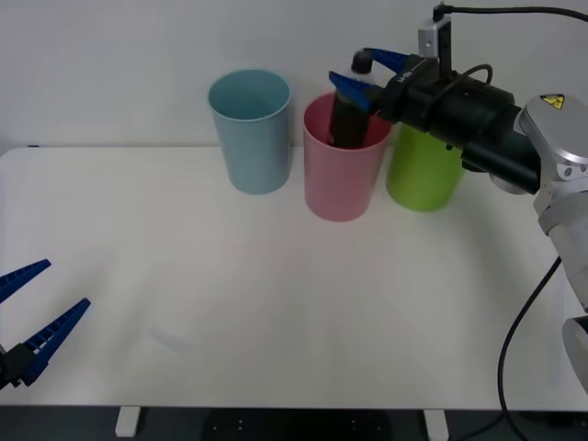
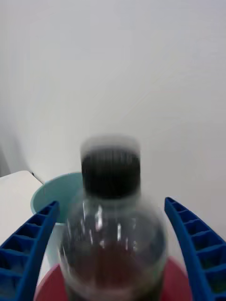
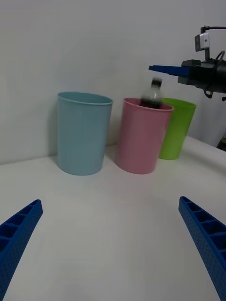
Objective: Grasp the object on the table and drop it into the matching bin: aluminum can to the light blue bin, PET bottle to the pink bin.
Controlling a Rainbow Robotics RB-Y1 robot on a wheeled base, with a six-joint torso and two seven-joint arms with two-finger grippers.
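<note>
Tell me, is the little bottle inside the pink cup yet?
Partly in: the PET bottle stands upright, its lower half below the pink bin rim, cap above.

On the wide white flat tabletop point(image 1: 276, 303), a tall pale blue plastic bin point(image 1: 250, 130), a tall pink plastic bin point(image 1: 344, 175) and a lime green plastic bin point(image 1: 424, 170) are seen, with a clear, dark-brown-filled, black-capped plastic bottle point(image 1: 347, 121) between ribbed blue fingers point(image 1: 351, 89).

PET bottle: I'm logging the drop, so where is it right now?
In the front view, the PET bottle is at the pink bin's mouth, below the open right gripper, between light blue bin and green bin.
</note>
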